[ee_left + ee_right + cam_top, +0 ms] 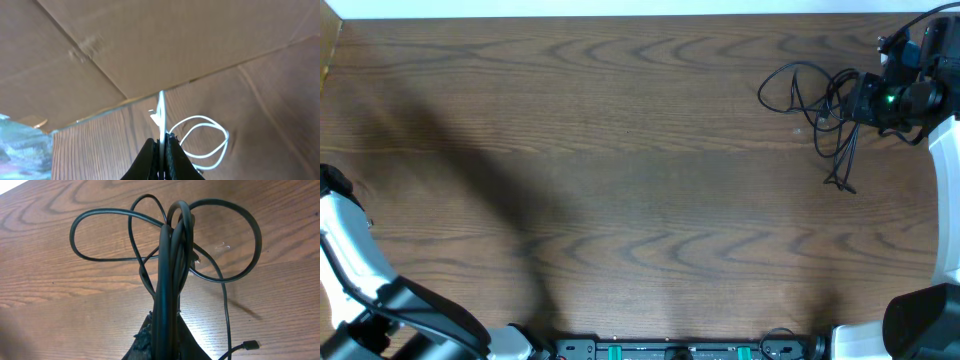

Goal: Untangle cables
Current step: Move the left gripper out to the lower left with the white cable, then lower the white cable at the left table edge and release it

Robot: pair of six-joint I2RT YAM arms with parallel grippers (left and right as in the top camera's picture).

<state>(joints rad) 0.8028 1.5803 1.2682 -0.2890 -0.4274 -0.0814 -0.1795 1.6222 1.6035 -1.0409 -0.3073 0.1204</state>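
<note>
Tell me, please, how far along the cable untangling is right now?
Done: the white cable is free of the black ones, clamped alone in the left tool. In hand: the right tool is shut on the bunched black cables near the table's far right corner. Left: those black cables loop across one another and need separating.

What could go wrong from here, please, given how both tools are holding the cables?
1. The right tool clamps several strands of the black cables as one bundle, so pulling may tighten the crossed loops rather than free them.
2. Their plug hangs loose and could snag in a loop.
3. The left tool pinches the white cable on a thin stretch; it might slip out.
</note>
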